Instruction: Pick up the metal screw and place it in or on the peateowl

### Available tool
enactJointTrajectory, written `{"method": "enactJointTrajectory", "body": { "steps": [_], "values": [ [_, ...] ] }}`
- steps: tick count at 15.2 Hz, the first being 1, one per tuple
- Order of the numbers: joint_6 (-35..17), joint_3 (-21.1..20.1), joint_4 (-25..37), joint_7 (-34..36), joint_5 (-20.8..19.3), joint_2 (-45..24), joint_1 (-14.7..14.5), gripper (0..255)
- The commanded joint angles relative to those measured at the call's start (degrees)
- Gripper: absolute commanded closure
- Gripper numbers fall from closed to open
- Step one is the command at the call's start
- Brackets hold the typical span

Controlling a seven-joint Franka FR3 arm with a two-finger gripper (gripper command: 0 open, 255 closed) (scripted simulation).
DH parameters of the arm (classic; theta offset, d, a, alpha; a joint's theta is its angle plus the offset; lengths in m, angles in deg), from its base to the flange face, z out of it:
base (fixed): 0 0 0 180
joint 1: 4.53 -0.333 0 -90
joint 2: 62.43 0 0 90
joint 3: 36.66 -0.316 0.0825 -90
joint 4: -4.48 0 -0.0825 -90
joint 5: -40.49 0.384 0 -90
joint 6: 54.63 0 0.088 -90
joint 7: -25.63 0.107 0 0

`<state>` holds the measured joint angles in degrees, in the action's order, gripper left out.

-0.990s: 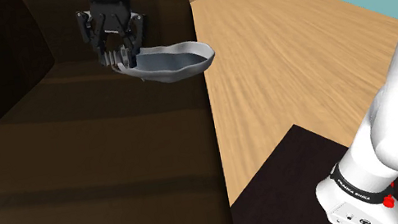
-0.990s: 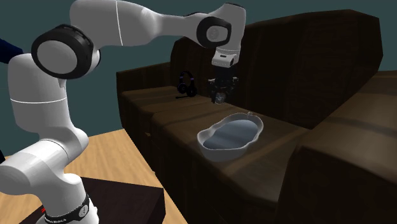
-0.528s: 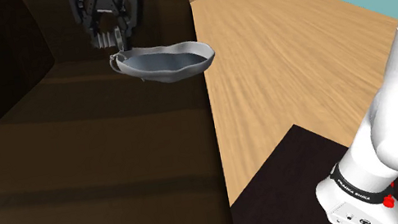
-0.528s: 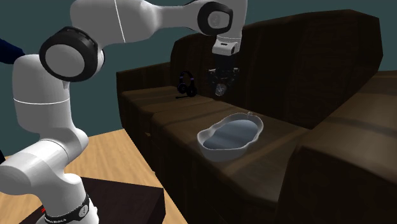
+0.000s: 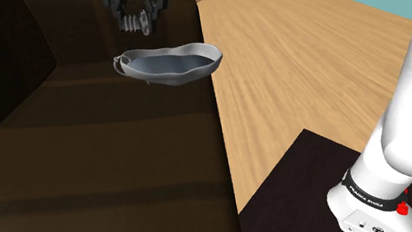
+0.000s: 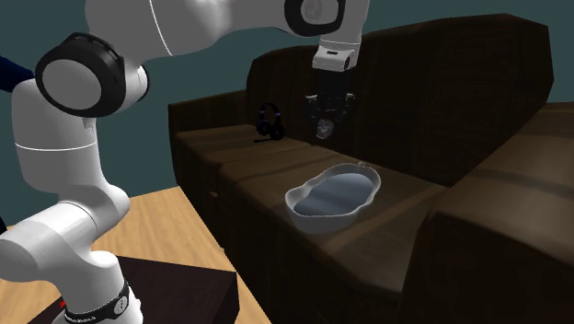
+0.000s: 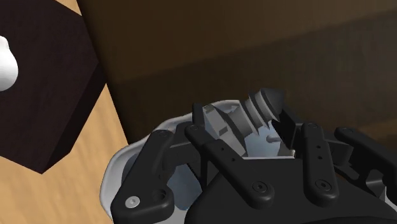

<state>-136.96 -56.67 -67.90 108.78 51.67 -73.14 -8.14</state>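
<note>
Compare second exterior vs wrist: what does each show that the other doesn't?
Second exterior adds: headphones on the sofa, the white arm, and the open gap between the tool and the bowl below it.
Wrist adds: the screw up close, threaded with a pointed tip, clasped in the tool with the bowl right behind it.
Both: tool, bowl, sofa, stand, floor.

Grey screw (image 7: 259,105) clasped in the pincer (image 7: 249,125), above shallow grey bowl (image 6: 317,219) on brown sofa (image 6: 419,198).
</note>
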Motion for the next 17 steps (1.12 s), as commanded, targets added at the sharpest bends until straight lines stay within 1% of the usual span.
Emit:
{"method": "enactJointTrajectory", "body": {
  "steps": [1, 7, 17],
  "values": [
    [0.6, 1.0, -0.1, -2.6, 0.2, 0.1, 1.6, 255],
    [3.4, 4.0, 1.5, -10.0, 0.4, -0.5, 6.4, 255],
    [-5.4, 4.3, -10.8, -12.4, 1.1, 2.9, 6.9, 255]
  ]
}}
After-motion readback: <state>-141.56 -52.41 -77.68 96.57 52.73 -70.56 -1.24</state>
